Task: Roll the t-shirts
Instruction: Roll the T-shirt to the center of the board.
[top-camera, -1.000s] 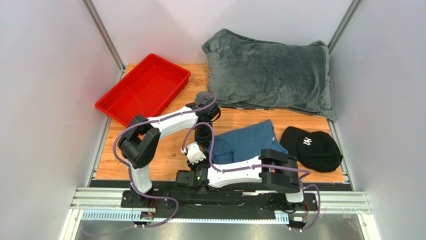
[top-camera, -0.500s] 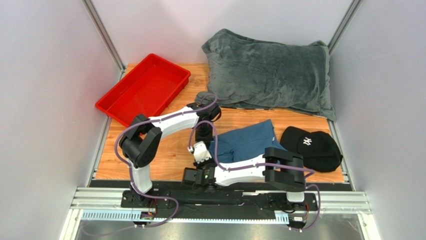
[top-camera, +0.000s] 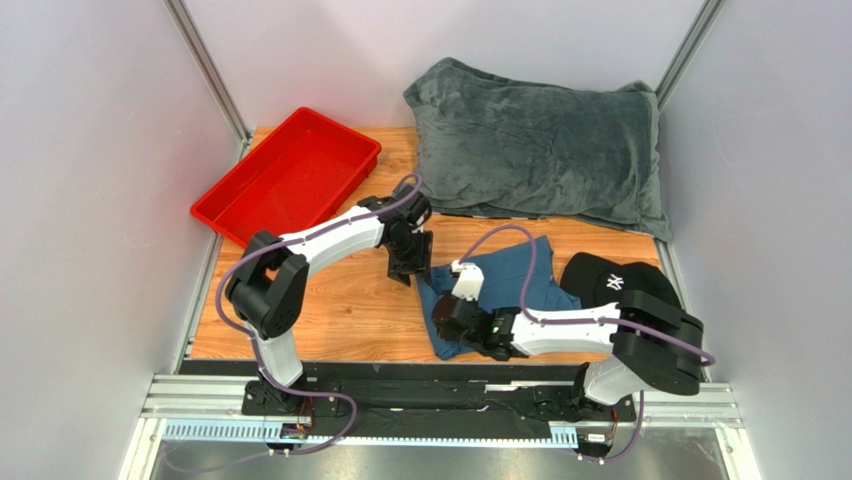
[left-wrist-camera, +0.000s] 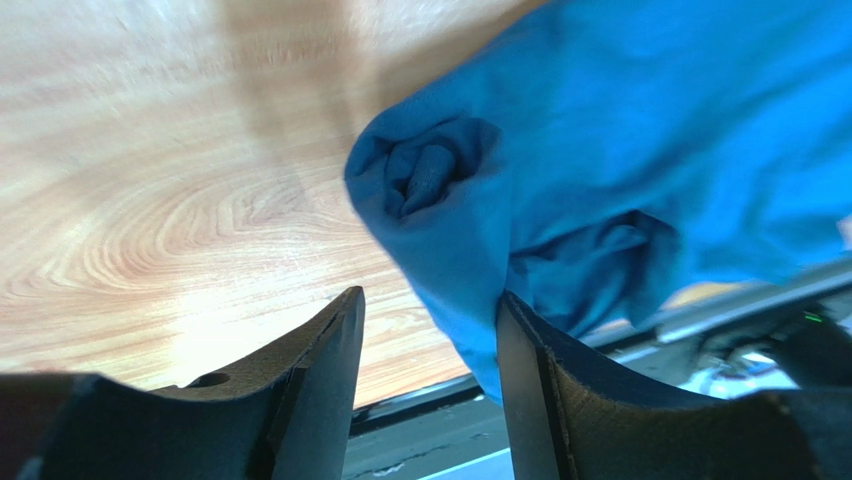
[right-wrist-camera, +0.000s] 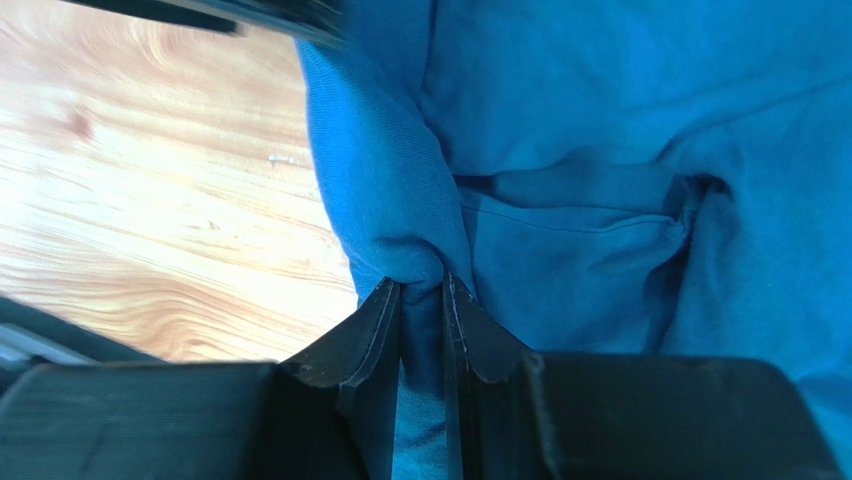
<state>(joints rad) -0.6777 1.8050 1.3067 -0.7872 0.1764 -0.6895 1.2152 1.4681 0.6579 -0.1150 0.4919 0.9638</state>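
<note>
Right wrist view: right gripper, jaws drawn narrow and pinched on a raised fold of the t-shirt, at the thick, turned-over margin beside bare wood.
Left wrist view: left gripper, jaws standing apart with nothing clamped. The shirt's coiled end sits just beyond the tips, and cloth lies close to one inner face; we cannot tell whether it touches.
Item location: in the top view the shirt lies bunched on the bench, toward the near edge and between the two arms.
Handling (our judgement): light, limp and not fragile. It keeps no shape of its own, so a coil is likely to slacken once let go. Cotton will probably drag on the wood rather than slide.
Where to hold (our judgement): the coiled margin at both ends, pinching through all its layers rather than a single ply.
Edges: the near bench edge runs close to the shirt's lower corner. A black cap sits just beside its right side, and a grey blanket lies behind it.
Open room: bare wood lies left of the shirt, toward the red tray. We judge the cap side crowded.
</note>
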